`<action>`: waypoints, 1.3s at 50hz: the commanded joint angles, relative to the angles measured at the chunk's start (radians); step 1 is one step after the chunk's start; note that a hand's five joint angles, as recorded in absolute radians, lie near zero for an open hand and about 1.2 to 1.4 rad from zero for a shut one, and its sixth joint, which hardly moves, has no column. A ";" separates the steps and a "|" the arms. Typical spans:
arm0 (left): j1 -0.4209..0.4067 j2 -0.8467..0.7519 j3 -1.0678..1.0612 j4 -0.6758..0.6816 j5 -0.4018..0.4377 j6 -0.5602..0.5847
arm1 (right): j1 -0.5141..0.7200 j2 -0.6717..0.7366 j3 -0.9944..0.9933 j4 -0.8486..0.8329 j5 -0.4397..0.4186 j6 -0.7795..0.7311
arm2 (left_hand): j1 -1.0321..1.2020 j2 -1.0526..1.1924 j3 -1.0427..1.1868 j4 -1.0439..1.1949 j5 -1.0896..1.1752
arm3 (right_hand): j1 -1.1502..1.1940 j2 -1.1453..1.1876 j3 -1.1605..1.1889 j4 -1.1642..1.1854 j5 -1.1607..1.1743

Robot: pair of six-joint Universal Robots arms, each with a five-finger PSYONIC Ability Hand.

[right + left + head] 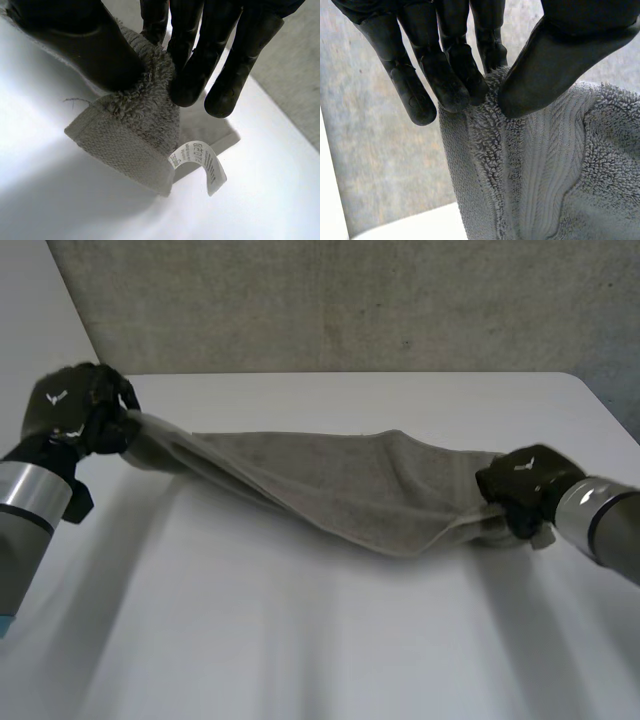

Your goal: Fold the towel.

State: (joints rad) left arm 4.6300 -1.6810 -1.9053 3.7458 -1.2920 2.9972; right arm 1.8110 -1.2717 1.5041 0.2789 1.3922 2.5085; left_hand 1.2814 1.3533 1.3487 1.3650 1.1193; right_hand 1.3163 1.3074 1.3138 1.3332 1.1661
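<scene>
A grey towel (340,485) stretches across the white table (300,640), sagging in the middle. My left hand (75,405) holds the towel's left end raised off the table; in the left wrist view the fingers (452,85) and thumb pinch the towel (540,170) at its edge. My right hand (520,488) holds the right end low over the table. In the right wrist view its thumb (95,50) and fingers pinch a corner of the towel (135,135), with a white label (202,162) hanging from it.
A grey wall (350,300) runs behind the table's far edge. Bare white tabletop lies in front of the towel and beyond it.
</scene>
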 commanded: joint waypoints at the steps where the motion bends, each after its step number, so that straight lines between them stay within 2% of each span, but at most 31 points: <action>1: 0.010 -0.071 -0.003 -0.009 0.000 0.008 | -0.028 0.022 0.126 -0.203 -0.001 0.004 | 0.115 0.043 0.048 0.031 0.102 | 0.080 0.089 0.083 0.063 0.056; 5: 0.015 -0.057 0.005 -0.056 0.005 0.009 | -0.051 -0.006 0.159 -0.211 -0.013 0.006 | 0.115 0.043 0.048 0.031 0.102 | 0.080 0.089 0.083 0.063 0.056; 10: 0.018 0.004 0.012 -0.136 0.039 0.009 | -0.079 -0.149 0.182 -0.201 -0.029 0.007 | 0.115 0.043 0.048 0.031 0.102 | 0.080 0.089 0.083 0.063 0.056; 12: 0.027 0.044 0.009 -0.162 0.052 0.009 | -0.110 -0.228 0.174 -0.163 -0.071 0.032 | 0.115 0.043 0.048 0.031 0.102 | 0.080 0.089 0.083 0.063 0.056; 15: 0.045 0.111 0.003 -0.208 0.075 0.002 | -0.127 -0.265 0.163 -0.136 -0.102 0.053 | 0.115 0.043 0.048 0.031 0.102 | 0.080 0.089 0.083 0.063 0.056; 17: 0.056 0.145 0.000 -0.225 0.086 -0.001 | -0.160 -0.325 0.119 -0.062 -0.174 0.082 | 0.115 0.043 0.048 0.031 0.102 | 0.080 0.089 0.083 0.063 0.056; 18: 0.065 0.180 -0.004 -0.244 0.095 -0.004 | -0.160 -0.325 0.119 -0.061 -0.174 0.082 | 0.115 0.043 0.048 0.031 0.102 | 0.080 0.089 0.083 0.063 0.056; 20: 0.076 0.216 -0.011 -0.260 0.106 -0.004 | -0.202 -0.340 0.068 0.032 -0.246 0.087 | 0.115 0.043 0.048 0.031 0.102 | 0.080 0.089 0.083 0.063 0.056; 21: 0.090 0.243 -0.017 -0.277 0.118 -0.006 | -0.202 -0.341 0.068 0.032 -0.246 0.087 | 0.115 0.043 0.048 0.031 0.102 | 0.080 0.089 0.083 0.063 0.056; 23: 0.105 0.266 -0.021 -0.293 0.126 -0.006 | -0.243 -0.341 0.015 0.107 -0.300 0.084 | 0.115 0.043 0.048 0.031 0.102 | 0.080 0.089 0.083 0.063 0.056; 26: 0.134 0.288 -0.021 -0.317 0.135 -0.004 | -0.259 -0.328 -0.012 0.131 -0.320 0.082 | 0.115 0.043 0.048 0.031 0.102 | 0.080 0.089 0.083 0.063 0.056; 35: 0.170 0.236 -0.009 -0.314 0.161 -0.001 | -0.254 -0.099 -0.192 0.152 -0.317 0.075 | 0.115 0.043 0.048 0.031 0.102 | 0.080 0.089 0.083 0.063 0.056; 39: 0.144 0.075 0.047 -0.287 0.152 0.005 | -0.231 0.046 -0.300 0.151 -0.314 0.085 | 0.115 0.043 0.048 0.031 0.102 | 0.080 0.089 0.083 0.063 0.056; 40: 0.126 0.022 0.086 -0.281 0.146 0.005 | -0.231 0.046 -0.300 0.151 -0.314 0.085 | 0.115 0.043 0.048 0.031 0.102 | 0.080 0.089 0.083 0.063 0.056; 42: 0.101 -0.036 0.125 -0.276 0.143 0.005 | -0.194 0.138 -0.378 0.151 -0.291 0.087 | 0.115 0.043 0.048 0.031 0.102 | 0.080 0.089 0.083 0.063 0.056; 46: 0.050 -0.151 0.221 -0.273 0.137 0.003 | -0.150 0.224 -0.458 0.151 -0.247 0.087 | 0.115 0.043 0.048 0.031 0.102 | 0.080 0.089 0.083 0.063 0.056; 48: 0.006 -0.254 0.328 -0.280 0.103 0.005 | -0.133 0.267 -0.496 0.146 -0.226 0.089 | 0.115 0.043 0.048 0.031 0.102 | 0.080 0.089 0.083 0.063 0.056; 51: -0.019 -0.340 0.423 -0.282 0.054 0.005 | -0.111 0.348 -0.567 0.141 -0.199 0.089 | 0.115 0.043 0.048 0.031 0.102 | 0.080 0.089 0.083 0.063 0.056; 56: -0.040 -0.457 0.552 -0.277 0.007 0.005 | -0.090 0.443 -0.651 0.122 -0.188 0.102 | 0.115 0.043 0.048 0.031 0.102 | 0.080 0.089 0.083 0.063 0.056; 65: -0.057 -0.658 0.788 -0.288 -0.055 0.006 | -0.082 0.544 -0.729 0.030 -0.098 0.130 | 0.115 0.043 0.048 0.031 0.102 | 0.080 0.089 0.083 0.063 0.056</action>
State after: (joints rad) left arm 4.5743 -2.2319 -1.2445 3.4662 -1.3099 3.0020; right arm 1.7298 -0.7701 0.8036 0.3629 1.2465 2.6323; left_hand 1.2814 1.3533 1.3487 1.3650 1.1193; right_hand 1.3354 1.3072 1.3231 1.3354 1.1675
